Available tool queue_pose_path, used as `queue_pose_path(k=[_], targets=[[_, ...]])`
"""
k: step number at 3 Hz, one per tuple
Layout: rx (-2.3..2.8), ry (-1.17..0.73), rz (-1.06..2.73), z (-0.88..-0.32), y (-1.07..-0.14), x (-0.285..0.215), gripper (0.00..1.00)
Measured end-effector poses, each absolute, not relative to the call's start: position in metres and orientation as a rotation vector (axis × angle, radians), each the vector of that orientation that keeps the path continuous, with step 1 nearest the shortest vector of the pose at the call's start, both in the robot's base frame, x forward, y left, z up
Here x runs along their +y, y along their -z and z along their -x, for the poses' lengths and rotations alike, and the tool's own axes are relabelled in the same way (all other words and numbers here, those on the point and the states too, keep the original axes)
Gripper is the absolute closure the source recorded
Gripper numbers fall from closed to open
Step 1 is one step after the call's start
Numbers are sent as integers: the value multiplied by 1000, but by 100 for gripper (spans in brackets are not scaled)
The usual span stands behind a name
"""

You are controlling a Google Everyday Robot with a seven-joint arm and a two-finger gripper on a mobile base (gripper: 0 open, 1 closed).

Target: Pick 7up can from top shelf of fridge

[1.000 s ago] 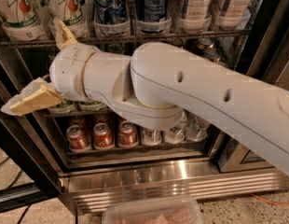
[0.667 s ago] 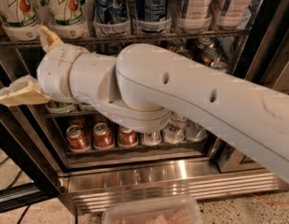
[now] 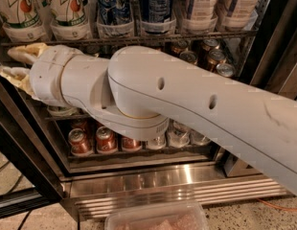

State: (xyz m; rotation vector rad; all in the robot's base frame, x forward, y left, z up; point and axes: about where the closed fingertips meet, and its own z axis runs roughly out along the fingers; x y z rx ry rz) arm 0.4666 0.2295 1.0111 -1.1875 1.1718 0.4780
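The 7up can I am after stands upright at the far left of the top shelf, seated in a clear plastic tray. A second 7up can stands just beside it on the right, then the blue cans. Only the lower bodies show; the lids are cut off by the top edge of the view.

I judge it a thin-walled, smooth cylinder: fairly heavy if full, likely slick if chilled, and easy to dent. I would take it across the mid-body, above the tray lip, with a firm but moderate squeeze. The neighbouring can leaves little room for the inner finger.

The gripper sits at the left edge, below the shelf's front rail and lower than the can. Its two tan fingers are spread apart with nothing between them and point leftward. The thick white arm crosses most of the fridge opening, hiding the middle racks. Red cans show beneath it on a lower rack. I expect the wrist must rise and turn toward the shelf before any grasp.
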Motion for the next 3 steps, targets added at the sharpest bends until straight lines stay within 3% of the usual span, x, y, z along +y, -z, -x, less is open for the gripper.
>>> queue_pose_path(k=[1,2,3], targets=[[1192,-443,1145,-470,-1017,225,89],[1212,-364,1062,-482,-1031,216,100],[1239,-287,970,-492,-1037,206,81]])
